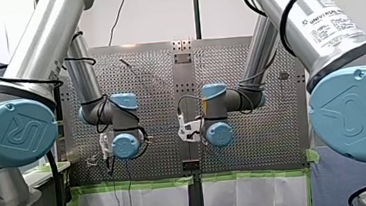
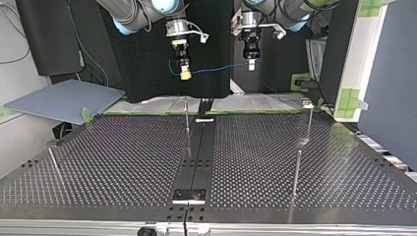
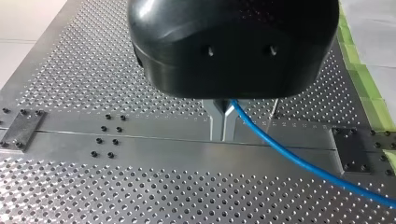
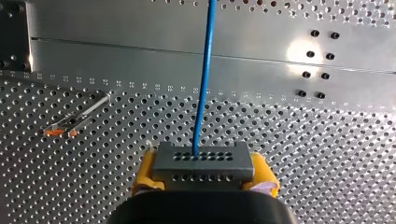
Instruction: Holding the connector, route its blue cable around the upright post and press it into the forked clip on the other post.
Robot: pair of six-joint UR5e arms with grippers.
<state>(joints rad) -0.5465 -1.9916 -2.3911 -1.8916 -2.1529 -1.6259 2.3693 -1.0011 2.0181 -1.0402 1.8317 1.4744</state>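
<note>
Right gripper (image 4: 201,173) clamps the connector (image 4: 201,161) in yellow pads; left gripper (image 3: 224,123) pinches the cable (image 3: 289,157) further along. Both hang high above the table (image 2: 123,162), cable clear of the posts (image 2: 187,128). The 2 jobs, rounding and clipping, look undone.

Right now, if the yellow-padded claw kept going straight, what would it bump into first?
Probably the holed table, with the grey plug my right claw grips touching first; nothing else seems in between.
</note>
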